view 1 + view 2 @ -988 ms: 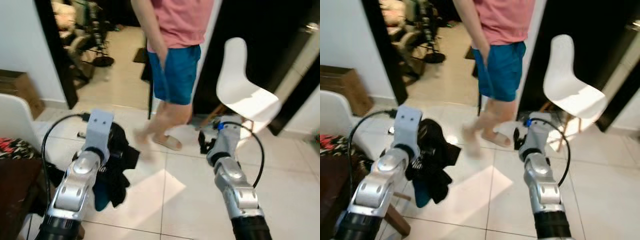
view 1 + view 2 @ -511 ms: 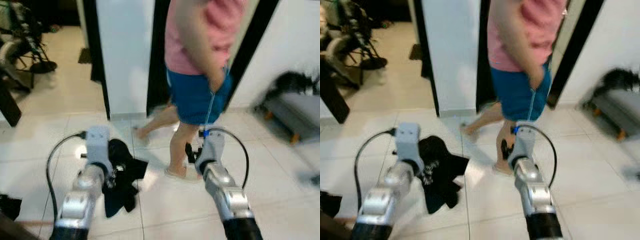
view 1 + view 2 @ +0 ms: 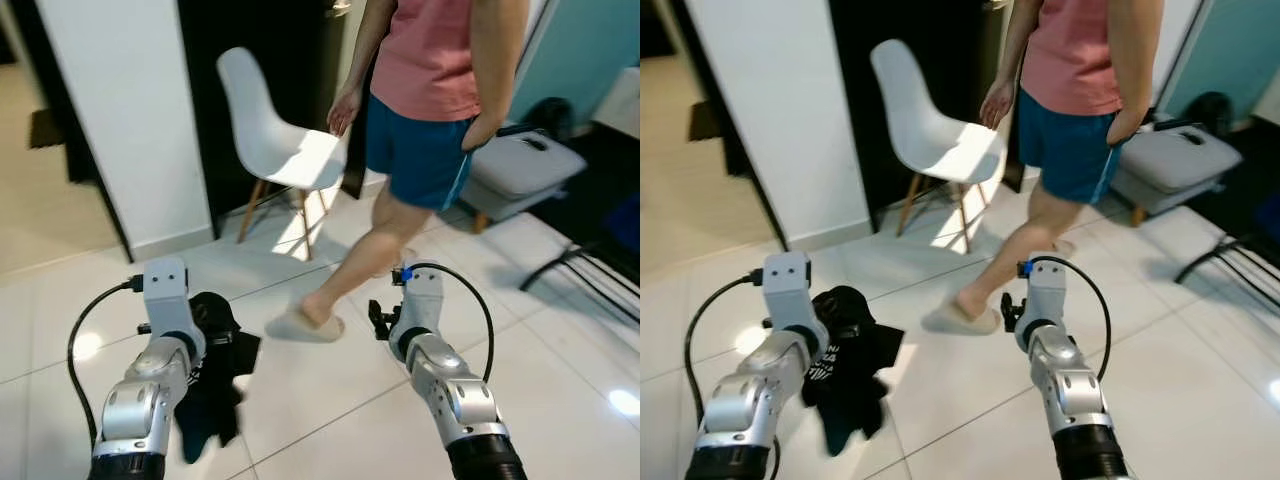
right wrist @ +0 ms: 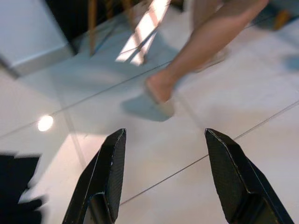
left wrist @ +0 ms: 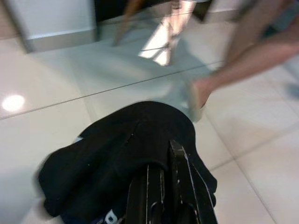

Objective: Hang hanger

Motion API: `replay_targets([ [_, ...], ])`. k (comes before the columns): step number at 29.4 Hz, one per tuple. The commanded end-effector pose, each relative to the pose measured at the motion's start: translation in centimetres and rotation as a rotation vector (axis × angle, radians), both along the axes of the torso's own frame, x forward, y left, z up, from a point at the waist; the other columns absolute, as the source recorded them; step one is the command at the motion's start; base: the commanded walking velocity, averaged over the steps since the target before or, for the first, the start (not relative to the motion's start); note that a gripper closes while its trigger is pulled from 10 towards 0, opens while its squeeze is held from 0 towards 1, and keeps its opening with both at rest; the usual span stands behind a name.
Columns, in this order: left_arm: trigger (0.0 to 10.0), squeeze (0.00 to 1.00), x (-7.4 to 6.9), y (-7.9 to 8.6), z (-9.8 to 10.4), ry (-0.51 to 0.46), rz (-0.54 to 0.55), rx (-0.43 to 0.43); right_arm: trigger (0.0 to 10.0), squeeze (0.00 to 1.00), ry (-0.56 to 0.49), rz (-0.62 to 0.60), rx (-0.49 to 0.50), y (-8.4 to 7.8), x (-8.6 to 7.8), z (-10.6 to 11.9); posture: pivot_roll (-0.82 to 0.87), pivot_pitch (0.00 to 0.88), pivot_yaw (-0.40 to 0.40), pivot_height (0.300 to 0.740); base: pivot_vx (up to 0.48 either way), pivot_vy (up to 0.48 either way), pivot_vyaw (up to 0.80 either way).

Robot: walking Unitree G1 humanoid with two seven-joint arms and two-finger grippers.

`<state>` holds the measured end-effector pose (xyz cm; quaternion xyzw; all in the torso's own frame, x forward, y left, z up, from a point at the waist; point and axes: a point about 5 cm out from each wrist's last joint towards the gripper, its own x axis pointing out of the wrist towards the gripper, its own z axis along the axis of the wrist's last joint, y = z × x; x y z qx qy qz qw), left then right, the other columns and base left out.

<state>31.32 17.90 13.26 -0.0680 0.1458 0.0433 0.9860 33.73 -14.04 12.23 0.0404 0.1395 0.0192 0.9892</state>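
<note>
The left gripper (image 5: 161,186) has its jaws clenched on black clothes (image 3: 845,355) (hanging above the floor (image 3: 940,400)). The right gripper (image 4: 175,179) is spread wide, holding nothing. A person (image 3: 430,110) walks past.

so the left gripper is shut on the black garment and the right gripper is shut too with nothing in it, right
Not quite. The left gripper is shut on the black garment, but the right gripper is open: the right wrist view shows its two black fingers spread wide apart over the white tiled floor, with nothing between them.
</note>
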Motion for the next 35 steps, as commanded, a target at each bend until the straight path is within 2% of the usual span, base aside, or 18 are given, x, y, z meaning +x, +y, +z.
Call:
replay_targets([
  [1,10.0,0.00,-0.2,-0.1,0.1,0.006,-0.009,-0.009,10.0,0.00,0.012,-0.004,0.015,0.1,-0.2,-0.3,-0.04,0.137,-0.045,0.740,0.000,0.000,-0.80],
  [4,10.0,0.00,0.0,0.0,0.3,-0.006,-0.021,0.029,10.0,0.00,0.009,-0.001,0.011,0.1,-0.1,-0.2,-0.04,0.158,-0.042,0.740,0.000,0.000,-0.80],
  [5,10.0,0.00,0.1,0.0,0.5,-0.021,-0.037,0.076,10.0,0.00,0.004,0.003,0.005,0.1,0.0,0.1,-0.04,0.157,-0.041,0.740,0.000,0.000,-0.80],
  [7,10.0,0.00,0.2,-0.1,0.6,-0.045,-0.038,0.088,10.0,0.00,0.004,0.002,0.003,0.0,-0.1,0.0,-0.04,0.140,-0.039,0.740,0.000,0.000,-0.80],
  [14,10.0,0.00,0.6,-0.7,0.7,-0.074,-0.038,0.090,10.0,0.00,0.005,0.005,-0.003,-0.1,-0.2,-0.3,-0.04,0.158,-0.043,0.740,0.000,0.000,-0.80],
  [18,10.0,0.00,0.3,-0.7,0.7,-0.089,-0.030,0.085,10.0,0.00,0.006,0.005,-0.003,-0.1,-0.4,-0.4,-0.04,0.134,-0.036,0.740,0.000,0.000,-0.80],
  [22,10.0,0.00,0.5,-0.8,0.8,-0.116,-0.056,0.113,10.0,0.00,-0.006,-0.015,0.006,-0.3,-0.3,-0.2,-0.03,0.134,-0.041,0.740,0.000,0.000,-0.80],
  [26,10.0,0.00,0.6,-0.3,1.4,-0.167,0.008,0.121,10.0,0.00,-0.001,-0.009,-0.003,-0.2,-0.3,-0.5,-0.02,0.136,-0.047,0.740,0.000,0.000,-0.80],
  [27,10.0,0.00,0.4,-0.1,1.6,-0.179,0.029,0.096,10.0,0.00,-0.004,-0.005,0.004,0.0,-0.5,-0.4,-0.01,0.103,-0.048,0.740,0.000,0.000,-0.80],
  [28,10.0,0.00,0.4,0.0,1.3,-0.170,0.016,0.105,10.0,0.00,-0.004,-0.003,0.005,0.1,-0.4,-0.4,0.00,0.128,-0.051,0.740,0.000,0.000,-0.80],
  [35,10.0,0.00,0.2,0.0,0.5,-0.150,-0.009,0.138,10.0,0.00,-0.009,-0.006,0.002,0.3,-0.2,-0.7,0.01,0.110,-0.058,0.740,0.000,0.000,-0.80],
])
